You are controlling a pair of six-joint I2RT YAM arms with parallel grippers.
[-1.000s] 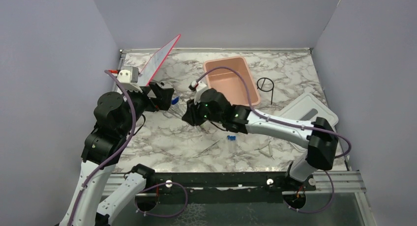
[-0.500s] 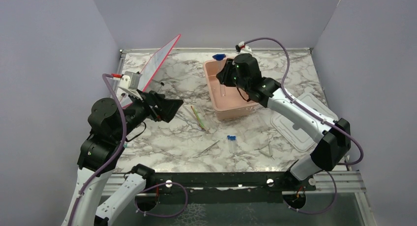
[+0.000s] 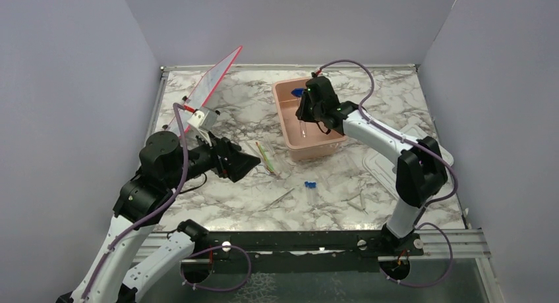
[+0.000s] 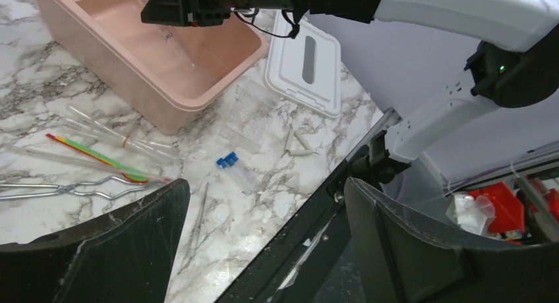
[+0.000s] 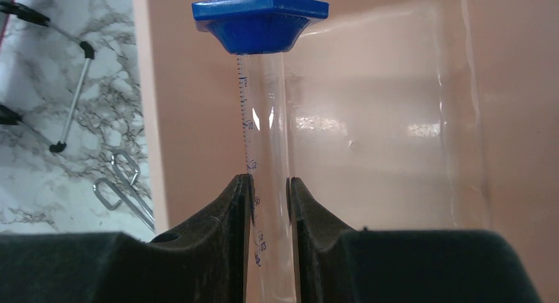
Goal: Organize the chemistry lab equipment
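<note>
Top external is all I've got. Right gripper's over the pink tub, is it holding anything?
Observer: Yes. The right wrist view shows the right gripper shut on a clear measuring cylinder with a blue base, the inside of the pink tub behind it.
Operator: Any markings on it?
Observer: A printed graduated scale runs down its side.
Operator: Left gripper?
Observer: In the left wrist view the left gripper has its jaws wide apart with nothing between them, above the metal tweezers on the marble.
</note>
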